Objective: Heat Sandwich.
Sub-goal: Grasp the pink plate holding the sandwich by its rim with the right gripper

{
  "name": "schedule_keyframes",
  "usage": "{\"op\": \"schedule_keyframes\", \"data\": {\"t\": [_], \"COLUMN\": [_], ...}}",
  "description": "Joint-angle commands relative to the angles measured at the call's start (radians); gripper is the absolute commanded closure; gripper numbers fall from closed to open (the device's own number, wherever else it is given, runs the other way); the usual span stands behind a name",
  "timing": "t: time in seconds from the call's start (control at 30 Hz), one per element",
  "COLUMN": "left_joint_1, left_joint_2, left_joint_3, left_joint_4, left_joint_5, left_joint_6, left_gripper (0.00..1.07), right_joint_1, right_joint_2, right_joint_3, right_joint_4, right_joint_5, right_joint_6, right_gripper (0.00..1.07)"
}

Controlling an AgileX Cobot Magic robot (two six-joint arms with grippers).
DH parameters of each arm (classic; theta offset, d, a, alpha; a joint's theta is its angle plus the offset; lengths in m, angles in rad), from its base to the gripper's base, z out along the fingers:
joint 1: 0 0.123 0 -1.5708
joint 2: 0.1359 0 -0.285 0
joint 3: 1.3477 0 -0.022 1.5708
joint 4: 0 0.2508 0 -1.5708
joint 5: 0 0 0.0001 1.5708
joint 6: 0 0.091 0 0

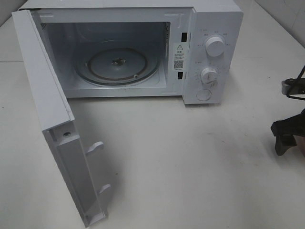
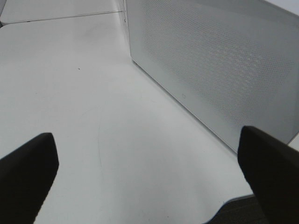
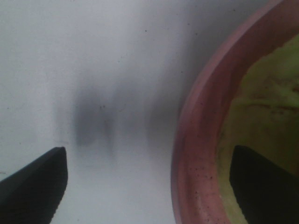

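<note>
- I am holding my right gripper point(image 3: 148, 156) low at the right edge of the work area. Its two black fingers point(image 3: 35, 186) are spread wide and are grasping nothing.
- Those fingers are straddling the rim of a round pink plate point(image 3: 196, 140). One is hanging over the smooth white tabletop point(image 3: 117, 51) outside the rim, and the other is hanging over the inside of the plate. I cannot tell whether either one is touching it.
- The sandwich point(image 3: 264, 107) is lying in that plate. It is showing only as a blurred yellowish surface beside my inner finger, well apart from the oven.
- I am holding my left gripper point(image 2: 147, 135) just above the tabletop, also spread wide and released, with nothing between its fingers.
- A soft dark shadow is falling on the tabletop under my right gripper, just beside the plate rim.
- A boxy white microwave oven point(image 1: 217, 12) is standing at the back of the tabletop.
- Its white door point(image 1: 43, 100) is standing wide open on my left side. The door's perforated outer panel is facing my left gripper, near it but not touching.
- A round glass turntable point(image 1: 119, 64) is lying in the oven's cavity.
- Two round white dials point(image 1: 215, 46) are sitting one above the other on the control panel to the right of the cavity.
</note>
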Motion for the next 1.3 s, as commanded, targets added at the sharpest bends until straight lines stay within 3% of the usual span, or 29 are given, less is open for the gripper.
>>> {"op": "schedule_keyframes", "data": {"t": [0.03, 0.23, 0.37, 0.4, 0.53, 0.57, 0.6, 1.3], "left_joint_1": [0.0, 0.0, 0.0, 0.0, 0.0, 0.0, 0.0, 0.0], "left_joint_2": [-0.028, -0.028, -0.028, -0.028, -0.028, -0.028, -0.028, -0.028], "left_joint_3": [0.005, 0.005, 0.005, 0.005, 0.005, 0.005, 0.005, 0.005], "left_joint_4": [-0.004, -0.004, -0.004, -0.004, -0.004, -0.004, -0.004, -0.004], "left_joint_5": [-0.007, -0.007, -0.007, -0.007, -0.007, -0.007, -0.007, -0.007], "left_joint_6": [-0.005, -0.005, -0.005, -0.005, -0.005, -0.005, -0.005, -0.005], "left_gripper": [0.07, 0.07, 0.07, 0.07, 0.07, 0.07, 0.07, 0.07], "right_joint_1": [-0.007, -0.007, -0.007, -0.007, -0.007, -0.007, -0.007, -0.007], "right_joint_2": [0.011, 0.011, 0.011, 0.011, 0.011, 0.011, 0.011, 0.011], "right_joint_3": [-0.004, -0.004, -0.004, -0.004, -0.003, -0.003, -0.003, -0.003], "right_joint_4": [-0.009, -0.01, -0.01, -0.01, -0.032, -0.032, -0.052, -0.061], "right_joint_5": [-0.001, 0.006, 0.011, 0.011, 0.011, 0.011, 0.013, 0.013], "right_joint_6": [0.012, 0.011, 0.014, 0.014, 0.086, 0.086, 0.091, 0.083], "right_gripper": [0.2, 0.25, 0.46, 0.46, 0.88, 0.88, 1.07, 1.07]}}
